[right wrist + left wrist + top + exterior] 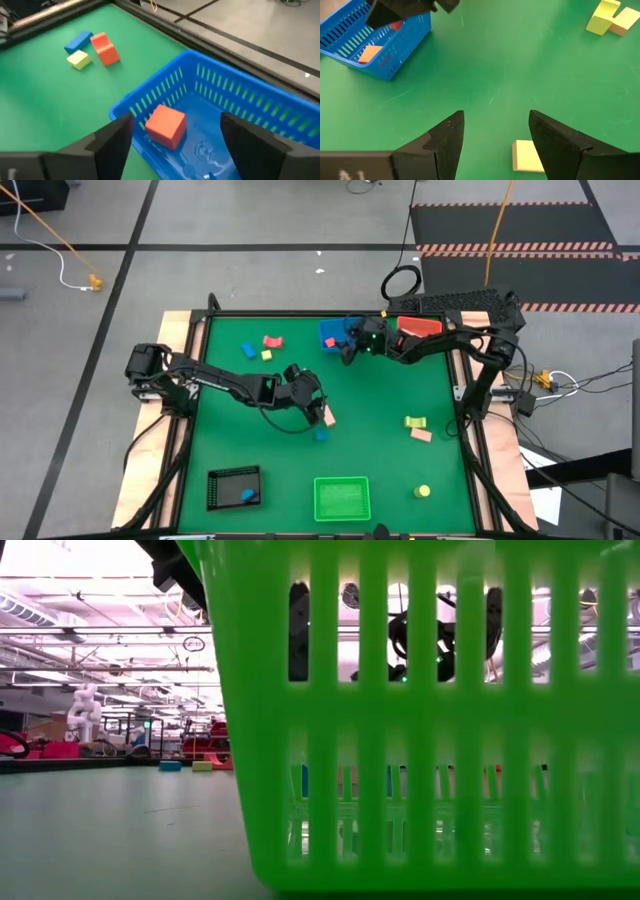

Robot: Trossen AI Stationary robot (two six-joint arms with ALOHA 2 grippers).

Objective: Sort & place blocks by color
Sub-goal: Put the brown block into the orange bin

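Our right hand hangs wide open, empty, over the blue basket, red block inside; left hand, open, straddles nothing.

Two dark robot arms reach over the table. The left arm stretches from the table's left edge toward the middle, wrist bent down, and its left gripper hangs low over the surface with fingers spread apart, nothing between them. The right arm extends from the right edge toward the far edge; the right gripper has its jaws parted, empty.
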